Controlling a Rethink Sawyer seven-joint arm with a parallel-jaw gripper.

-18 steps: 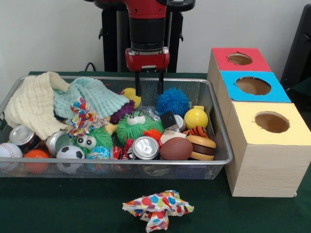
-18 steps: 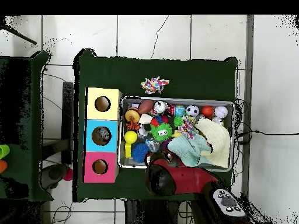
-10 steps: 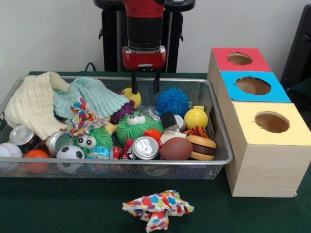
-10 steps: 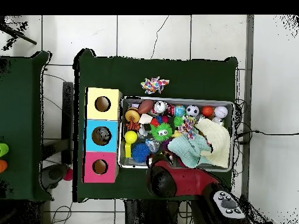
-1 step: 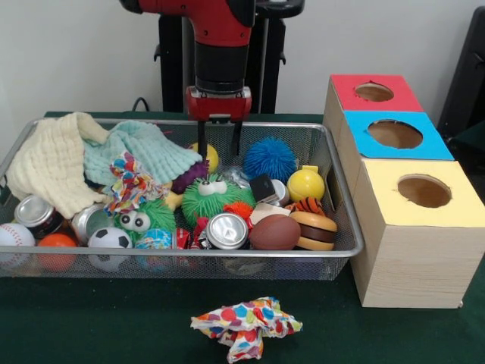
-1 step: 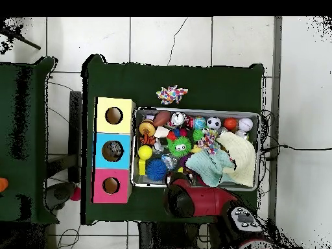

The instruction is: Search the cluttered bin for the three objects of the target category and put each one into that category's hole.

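In the wire bin point(image 5: 345, 227), at its back edge, the gripper point(image 5: 218, 149) hangs with its two fingers point(image 5: 201, 148) spread apart and nothing between them. One tip is at a yellow ball point(image 5: 206, 155), the other over the gap beside the blue spiky ball point(image 5: 270, 158). Just below sits the green spiky toy with eyes point(image 5: 212, 197); whether the finger touches it, can't tell.

No readable writing anywhere: silver can point(image 5: 227, 230) shows only its top, second can point(image 5: 35, 214) at the bin's left is too small to read.

Bin also holds cream cloth point(image 5: 53, 163), teal cloth point(image 5: 140, 152), soccer ball point(image 5: 110, 240), baseball point(image 5: 14, 236), brown football point(image 5: 274, 232), burger toy point(image 5: 314, 230).

Beside the bin, a box row with holes: red top point(image 5: 374, 92), blue top point(image 5: 395, 135), yellow top point(image 5: 423, 191). Patterned cloth point(image 5: 246, 324) lies on the green table point(image 5: 91, 326), outside the bin.

The overhead view hides the gripper under the red arm point(image 6: 198, 200), but shows something dark inside the blue hole point(image 6: 113, 151), probably an object. The front view cannot see into the holes.
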